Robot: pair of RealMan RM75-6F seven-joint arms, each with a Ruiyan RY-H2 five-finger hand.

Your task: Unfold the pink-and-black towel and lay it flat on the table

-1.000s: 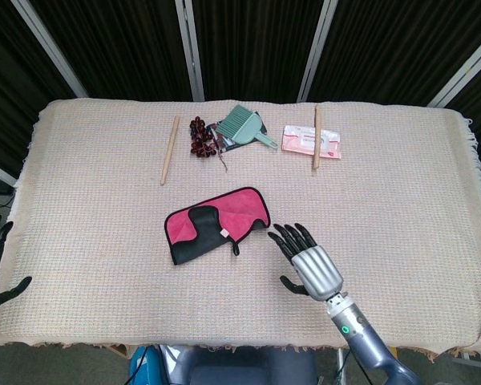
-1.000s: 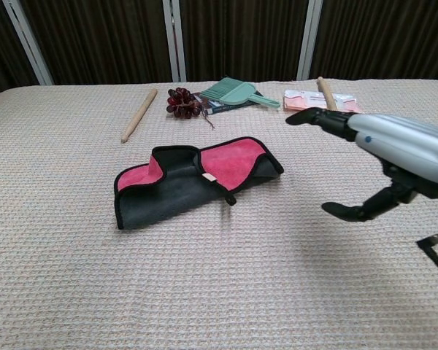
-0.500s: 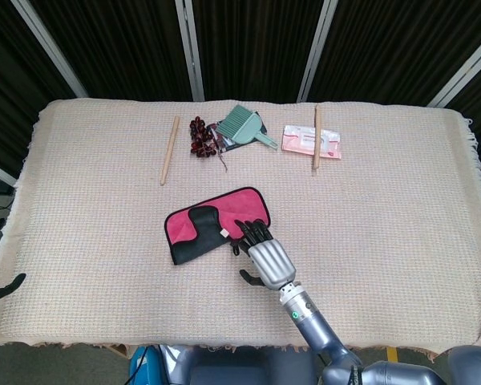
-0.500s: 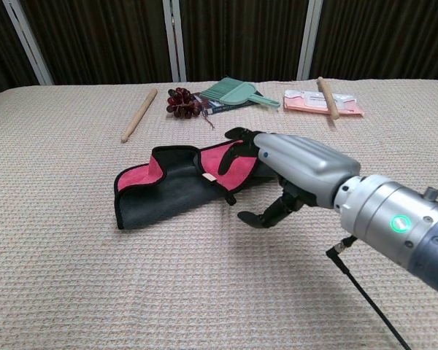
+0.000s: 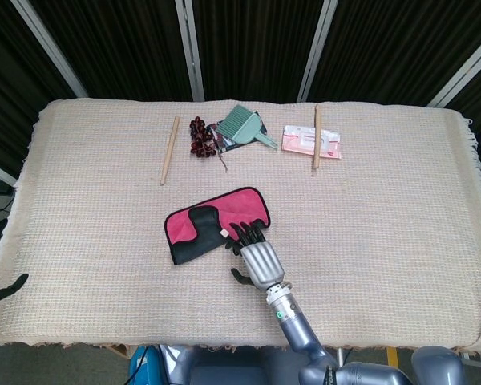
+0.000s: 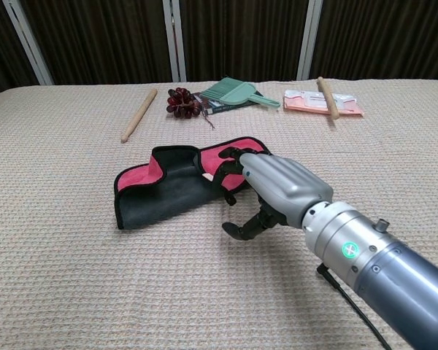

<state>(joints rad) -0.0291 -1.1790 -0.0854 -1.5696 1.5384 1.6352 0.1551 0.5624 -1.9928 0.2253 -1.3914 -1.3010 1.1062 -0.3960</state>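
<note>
Having swept left, the right hand (image 5: pixel 256 255) reached the folded pink-and-black towel's (image 5: pixel 204 224) near edge, fingers spread, gripping nothing yet.

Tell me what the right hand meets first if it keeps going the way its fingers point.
The right hand likely meets the folded pink-and-black towel first; its fingers already overlap the near edge, though contact is unclear.

Right hand (image 5: pixel 259 255) — fingers extended, apart

The towel (image 5: pixel 208 226) lies folded near the desk's (image 5: pixel 401 208) middle, black outside, pink lining showing, long side slightly tilted.
</note>
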